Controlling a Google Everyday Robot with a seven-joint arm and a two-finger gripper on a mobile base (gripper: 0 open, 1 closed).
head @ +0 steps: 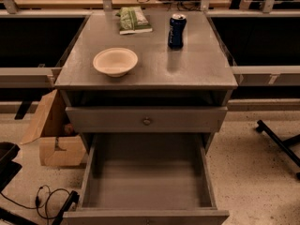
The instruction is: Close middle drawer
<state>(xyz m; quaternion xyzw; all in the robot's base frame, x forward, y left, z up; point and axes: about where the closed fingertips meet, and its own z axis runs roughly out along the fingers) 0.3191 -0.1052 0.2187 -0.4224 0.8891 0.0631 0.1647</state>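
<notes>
The middle drawer (147,184) of the grey cabinet (154,74) is pulled far out toward me. Its plain grey box interior is empty. Only the top edge of its front (145,215) shows at the bottom of the camera view, and its knob is hidden. Above it is another grey drawer front (187,120) with a small round knob (146,121), standing slightly out under a dark gap below the cabinet top. The lowest drawer is hidden. My gripper is not in view.
On the cabinet top stand a cream bowl (115,61), a blue can (176,30) and a green packet (133,19). A cardboard box (51,135) sits on the floor to the left, with a black cable (47,198) and dark equipment (7,165) nearby. Black legs (279,142) lie to the right.
</notes>
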